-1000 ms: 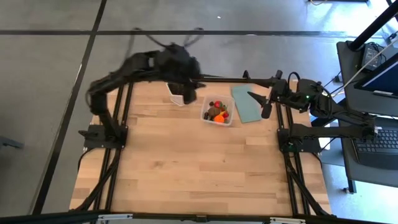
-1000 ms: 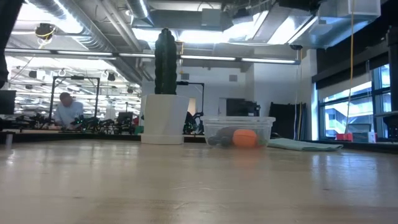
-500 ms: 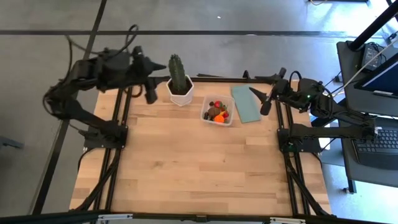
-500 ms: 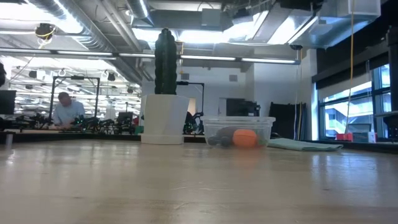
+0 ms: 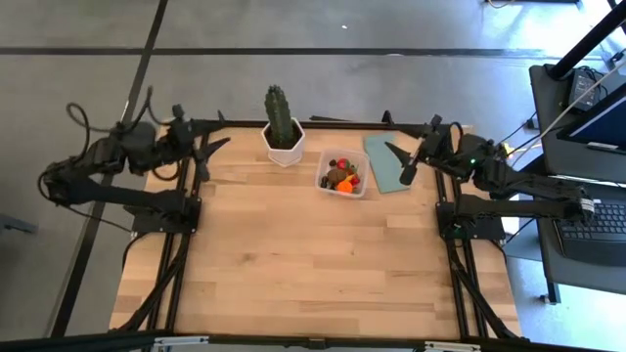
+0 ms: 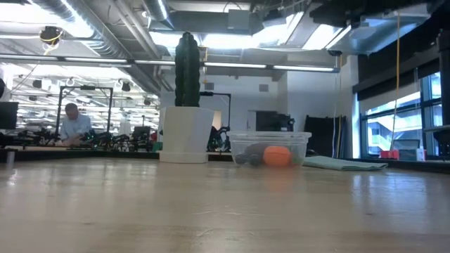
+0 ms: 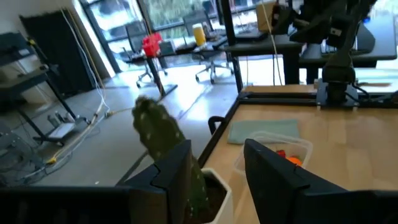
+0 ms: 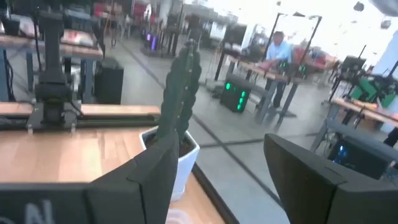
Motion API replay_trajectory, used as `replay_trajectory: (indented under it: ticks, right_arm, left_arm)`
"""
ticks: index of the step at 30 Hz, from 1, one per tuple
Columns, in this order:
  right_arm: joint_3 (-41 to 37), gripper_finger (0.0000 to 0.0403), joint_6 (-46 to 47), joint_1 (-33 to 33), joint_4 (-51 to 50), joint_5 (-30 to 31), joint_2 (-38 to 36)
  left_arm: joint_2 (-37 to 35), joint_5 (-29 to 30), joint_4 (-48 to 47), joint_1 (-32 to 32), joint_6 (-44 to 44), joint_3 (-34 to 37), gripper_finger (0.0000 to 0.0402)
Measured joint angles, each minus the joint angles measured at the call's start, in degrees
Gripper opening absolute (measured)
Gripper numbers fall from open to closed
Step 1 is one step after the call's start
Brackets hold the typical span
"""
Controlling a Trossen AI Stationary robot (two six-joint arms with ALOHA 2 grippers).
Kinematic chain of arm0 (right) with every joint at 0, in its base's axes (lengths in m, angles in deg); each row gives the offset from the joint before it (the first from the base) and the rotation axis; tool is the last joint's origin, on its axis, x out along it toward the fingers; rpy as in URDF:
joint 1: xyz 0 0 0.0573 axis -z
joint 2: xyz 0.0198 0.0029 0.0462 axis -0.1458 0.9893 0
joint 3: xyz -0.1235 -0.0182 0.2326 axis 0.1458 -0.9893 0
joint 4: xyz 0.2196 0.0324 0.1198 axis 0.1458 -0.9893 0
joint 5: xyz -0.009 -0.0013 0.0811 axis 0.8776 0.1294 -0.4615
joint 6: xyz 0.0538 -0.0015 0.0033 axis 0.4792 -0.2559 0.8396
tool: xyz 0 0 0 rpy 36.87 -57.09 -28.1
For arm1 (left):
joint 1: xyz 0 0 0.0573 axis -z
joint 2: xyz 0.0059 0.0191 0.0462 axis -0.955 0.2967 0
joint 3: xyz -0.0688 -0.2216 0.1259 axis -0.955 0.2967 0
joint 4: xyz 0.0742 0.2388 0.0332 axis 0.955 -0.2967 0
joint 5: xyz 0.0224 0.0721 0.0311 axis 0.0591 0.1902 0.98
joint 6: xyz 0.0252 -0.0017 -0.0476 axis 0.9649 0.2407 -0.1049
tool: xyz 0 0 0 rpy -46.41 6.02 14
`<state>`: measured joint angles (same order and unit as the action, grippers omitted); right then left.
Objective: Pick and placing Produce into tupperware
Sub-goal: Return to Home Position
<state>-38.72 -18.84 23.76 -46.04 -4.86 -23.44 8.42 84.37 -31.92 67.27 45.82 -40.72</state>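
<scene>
The clear square tupperware (image 5: pixel 343 177) stands on the table toward its far edge, with the produce (image 5: pixel 342 175) lying inside: red, orange, brown and dark pieces. In the low view the orange ball (image 6: pixel 276 155) shows through the tupperware's wall (image 6: pixel 295 144). My left gripper (image 5: pixel 209 156) is open and hangs at the table's far left corner, left of the cactus. My right gripper (image 5: pixel 399 162) is open and hovers over the right part of the blue-grey cloth, right of the tupperware. Both wrist views show open, empty fingers: the left gripper (image 7: pixel 217 171) and the right gripper (image 8: pixel 217 171).
A tall green cactus (image 5: pixel 281 122) in a white hexagonal pot stands just left of the tupperware, near the far edge. The flat blue-grey cloth (image 5: pixel 383 164) lies right of the tupperware. The bare wooden table (image 5: pixel 313 264) stretches toward the near edge. A person (image 6: pixel 74 126) stands in the room far beyond.
My left arm has swung back from above the cactus toward the table's far left corner, and its gripper now hangs left of the cactus. My right gripper has stayed nearly in place, over the cloth. The tupperware and produce have stayed put.
</scene>
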Motion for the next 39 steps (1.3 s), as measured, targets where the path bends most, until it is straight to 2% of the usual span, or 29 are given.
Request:
replay_trajectory:
  ticks: [6,12,17,19,23,27,39]
  right_arm:
    - [-10.09,0.0239,-1.46,0.01,14.22,0.00,-1.91]
    - [-15.70,0.0239,3.00,3.10,15.28,0.09,-4.64]
    - [-18.56,0.0239,2.94,7.13,15.95,-0.01,-6.98]
    - [-19.74,0.0239,3.44,8.81,17.10,-0.01,-8.15]
    - [-22.66,0.0239,7.69,11.79,18.07,0.14,-11.59]
    - [-26.49,0.0239,10.08,13.16,19.74,0.01,-14.96]
    - [-35.27,0.0239,12.16,13.29,28.49,-0.06,-20.06]
  left_arm:
    - [-14.94,0.39,7.71,0.00,-0.05,16.96,0.0142]
    - [-28.21,5.71,8.40,-0.02,-5.23,28.21,0.0151]
    - [-36.04,14.15,9.54,-0.02,-5.79,34.23,0.0152]
    - [-36.77,16.61,11.51,-0.04,-5.07,35.71,0.0149]
    - [-36.24,17.42,13.30,-0.02,-5.50,36.89,0.0142]
    - [-36.32,15.90,15.94,0.00,-9.01,38.59,0.0136]
    - [-36.37,13.32,23.42,-0.02,-9.14,46.07,0.0120]
